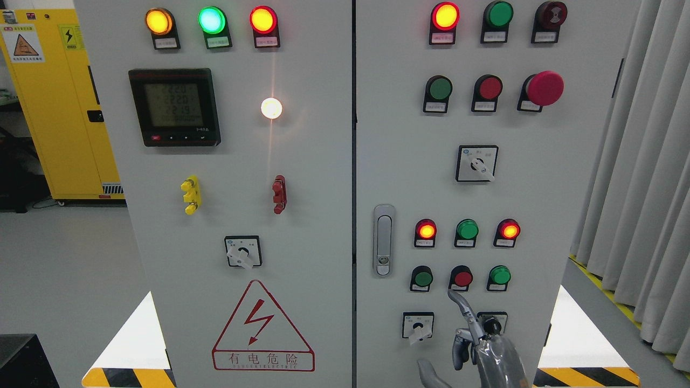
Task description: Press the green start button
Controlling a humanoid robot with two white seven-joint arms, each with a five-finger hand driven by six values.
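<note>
**Right hand pointing below the lower button row**

Currently the right hand (488,345) rises from the bottom edge with 1 finger (459,303) extended, the others curled and holding nothing. Its tip sits just under the red button (462,278), not clearly touching. Green buttons flank it: 1 at left (422,278), 1 brighter at right (500,275); their labels are too small to read. On the left door a red warning triangle (263,326) reads "有电危险". The meter display (173,106) shows digits, blurred. Outside, a yellow cabinet (56,102).
</note>
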